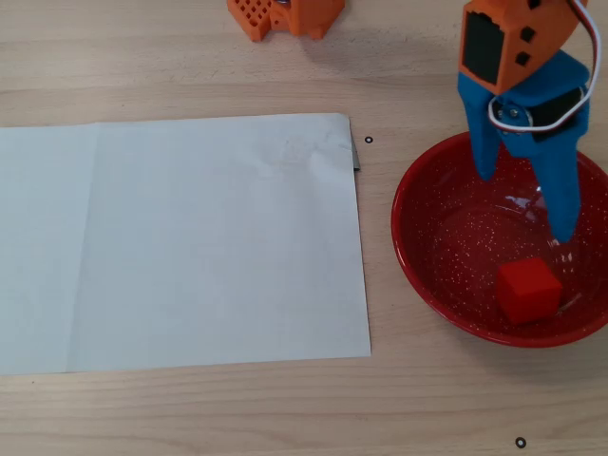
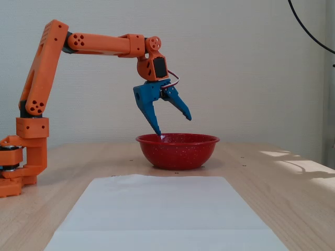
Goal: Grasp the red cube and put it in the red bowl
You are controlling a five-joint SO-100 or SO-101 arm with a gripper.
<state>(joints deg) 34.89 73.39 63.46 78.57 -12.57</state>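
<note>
Red cube (image 1: pixel 528 291) inside red bowl (image 1: pixel 418 256), overhead view only; gripper (image 2: pixel 174 125) wide apart, empty.

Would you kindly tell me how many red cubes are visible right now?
1. The red cube lies inside the red bowl in the overhead view; the bowl's wall hides it in the fixed view.

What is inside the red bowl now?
The red cube lies inside the red bowl in the overhead view. The open gripper hides part of the bowl's floor.
</note>
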